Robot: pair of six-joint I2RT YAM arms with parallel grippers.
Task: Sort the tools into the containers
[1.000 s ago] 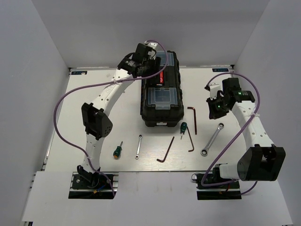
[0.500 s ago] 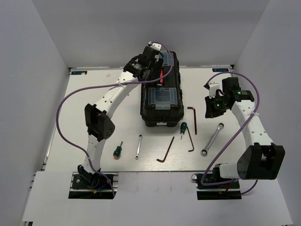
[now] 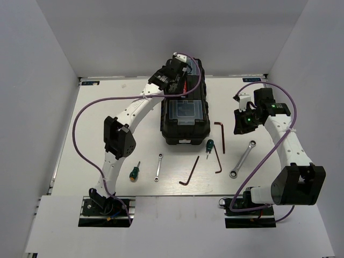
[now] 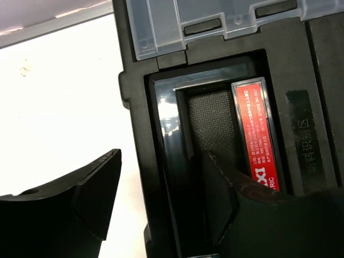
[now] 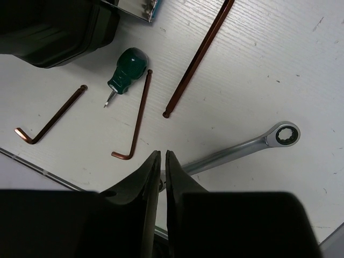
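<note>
The tools lie on the white table in front of a black toolbox (image 3: 183,115): two green screwdrivers (image 3: 134,172) (image 3: 209,145), a small wrench (image 3: 158,166), a large ratchet wrench (image 3: 243,159) and three hex keys (image 3: 189,173) (image 3: 219,156) (image 3: 221,131). My left gripper (image 3: 177,75) (image 4: 161,161) is open and straddles the toolbox's left wall (image 4: 145,134), one finger in the recess with the red label (image 4: 257,134). My right gripper (image 3: 243,122) (image 5: 163,153) hovers above the large wrench (image 5: 236,148), its jaws a thin slit apart and empty. A screwdriver (image 5: 126,75) and hex keys (image 5: 137,121) lie beyond it.
The toolbox carries clear-lidded compartments (image 3: 184,110) (image 4: 215,21) on top. White walls close in the table on the left, right and back. Purple cables loop from both arms over the table (image 3: 107,107).
My left gripper has shifted only a little, still over the toolbox's rear part. The right gripper's jaws have parted slightly; that arm has barely shifted.
</note>
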